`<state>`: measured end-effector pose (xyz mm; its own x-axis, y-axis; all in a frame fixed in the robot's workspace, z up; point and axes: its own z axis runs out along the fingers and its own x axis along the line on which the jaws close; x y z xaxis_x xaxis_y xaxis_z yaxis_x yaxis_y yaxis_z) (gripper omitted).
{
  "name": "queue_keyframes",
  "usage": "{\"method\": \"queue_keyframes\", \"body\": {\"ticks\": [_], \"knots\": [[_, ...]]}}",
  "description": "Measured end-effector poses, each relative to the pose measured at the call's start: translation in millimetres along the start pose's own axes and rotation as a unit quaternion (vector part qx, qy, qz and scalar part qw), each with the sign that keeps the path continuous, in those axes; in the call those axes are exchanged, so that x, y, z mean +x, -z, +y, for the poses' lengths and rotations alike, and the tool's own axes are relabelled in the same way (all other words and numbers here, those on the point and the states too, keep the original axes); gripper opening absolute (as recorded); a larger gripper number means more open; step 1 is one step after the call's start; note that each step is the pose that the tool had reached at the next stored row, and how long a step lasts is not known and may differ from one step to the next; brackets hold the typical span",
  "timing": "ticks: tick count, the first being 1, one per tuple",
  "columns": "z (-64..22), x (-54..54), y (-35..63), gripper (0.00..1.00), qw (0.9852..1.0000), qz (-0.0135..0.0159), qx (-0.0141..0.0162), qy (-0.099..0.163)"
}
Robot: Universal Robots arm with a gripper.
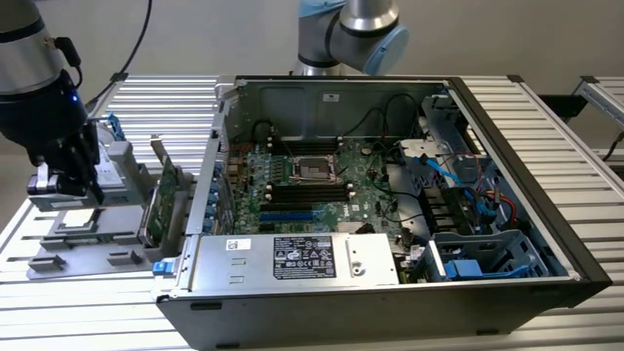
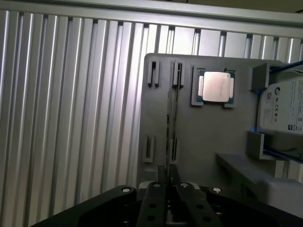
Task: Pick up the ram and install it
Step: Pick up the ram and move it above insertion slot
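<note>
The ram point(image 2: 171, 123) shows edge-on in the wrist view as a thin dark strip running along the grey parts holder point(image 2: 208, 137), between its small upright slot guides. My gripper point(image 2: 169, 183) is at about the middle of it, with both fingers closed against the strip's two faces. In the exterior view my gripper point(image 1: 66, 191) hangs low over the grey holder point(image 1: 88, 245) at that view's left, outside the open computer case point(image 1: 322, 289). Inside the case, the motherboard point(image 1: 322, 197) has black memory slots point(image 1: 307, 191) beside the processor socket.
A square silver processor chip point(image 2: 216, 86) and a hard drive point(image 2: 284, 109) sit on the holder. A green expansion card point(image 1: 168, 191) stands upright between holder and case. A second arm's base point(image 1: 351, 29) stands behind the case. Ribbed aluminium table point(image 2: 71, 118) surrounds everything.
</note>
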<state>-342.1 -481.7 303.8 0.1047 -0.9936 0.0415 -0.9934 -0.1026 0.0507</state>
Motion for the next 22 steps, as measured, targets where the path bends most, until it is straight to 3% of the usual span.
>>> {"method": "queue_keyframes", "body": {"ticks": [7,22], "knots": [[-19.5,-2.2,11.6,0.14,1.0,0.0,0.0001,0.0],[-63.9,-0.1,64.4,0.14,1.0,0.0,0.0,0.0]]}}
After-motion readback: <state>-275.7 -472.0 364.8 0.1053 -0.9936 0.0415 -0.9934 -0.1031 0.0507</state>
